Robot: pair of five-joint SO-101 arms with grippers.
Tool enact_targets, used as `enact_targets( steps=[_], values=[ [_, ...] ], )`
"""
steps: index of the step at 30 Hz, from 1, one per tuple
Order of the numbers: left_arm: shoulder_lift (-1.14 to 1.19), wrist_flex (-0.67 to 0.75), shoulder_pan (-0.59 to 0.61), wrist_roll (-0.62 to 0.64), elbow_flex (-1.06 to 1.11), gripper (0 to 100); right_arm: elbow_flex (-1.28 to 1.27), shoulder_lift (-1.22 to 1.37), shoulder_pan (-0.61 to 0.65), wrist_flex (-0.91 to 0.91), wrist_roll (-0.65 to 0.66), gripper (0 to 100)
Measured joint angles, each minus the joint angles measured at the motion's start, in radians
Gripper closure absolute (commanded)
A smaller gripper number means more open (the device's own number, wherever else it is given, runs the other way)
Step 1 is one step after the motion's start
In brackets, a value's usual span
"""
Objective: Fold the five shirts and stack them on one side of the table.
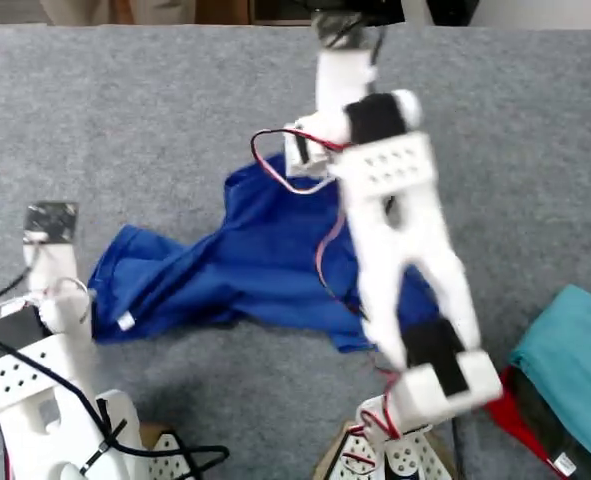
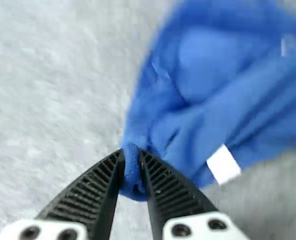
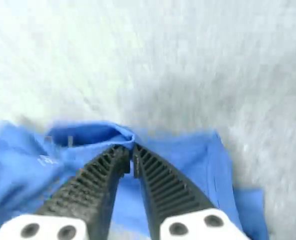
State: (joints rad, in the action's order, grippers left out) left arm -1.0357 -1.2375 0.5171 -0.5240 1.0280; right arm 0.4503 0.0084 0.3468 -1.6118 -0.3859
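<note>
**Both grippers pinched on the blue shirt**

The left arm (image 1: 35, 380) crouches low at the table's (image 1: 125, 120) near left corner. The left gripper (image 2: 131, 156) is closed to a thin slit on a bunched corner of the blue shirt (image 1: 265, 260), and a white tag (image 2: 223, 165) lies on the cloth just beside its fingers. Well apart from both grippers, at the near right, lie a teal shirt (image 1: 575, 350) and a red cloth (image 1: 520, 415). From the left fingers the crumpled blue shirt's long axis runs crosswise toward the right arm (image 1: 405, 240), which stretches far out over it. The right gripper (image 3: 131, 150) is nipped almost shut on the shirt's far edge, with bare table beyond its fingertips.
</note>
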Motion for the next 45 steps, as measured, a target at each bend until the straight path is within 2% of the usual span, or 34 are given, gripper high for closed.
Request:
enact_targets(
  steps=[5,9,12,16,20,27,31,38,45],
  values=[
    [0.0,0.044,-0.011,0.189,-0.218,98,0.183,-0.176,-0.003,0.0,0.002,99.4],
    [0.0,0.052,-0.011,0.4,-0.442,98,0.373,-0.292,-0.034,0.052,0.025,99.4],
    [0.0,0.052,-0.011,0.48,-0.611,98,0.509,-0.35,-0.08,0.104,0.025,99.4],
    [-0.002,0.038,-0.011,0.551,-0.795,98,0.651,-0.399,-0.124,0.138,0.025,99.4],
    [-0.003,-0.04,-0.011,0.609,-0.977,98,0.758,-0.445,-0.157,0.152,0.025,99.4],
    [-0.017,-0.161,-0.032,0.62,-1.272,98,0.838,-0.516,-0.184,0.236,0.032,99.4],
    [-0.017,-0.183,-0.034,0.62,-1.409,98,0.85,-0.537,-0.184,0.285,0.058,99.4],
    [-0.017,-0.183,-0.034,0.62,-1.459,98,0.822,-0.54,-0.183,0.305,0.08,99.4],
    [-0.017,-0.152,-0.035,0.66,-1.209,98,0.631,-0.43,-0.183,0.311,0.08,99.4]
  ],
)
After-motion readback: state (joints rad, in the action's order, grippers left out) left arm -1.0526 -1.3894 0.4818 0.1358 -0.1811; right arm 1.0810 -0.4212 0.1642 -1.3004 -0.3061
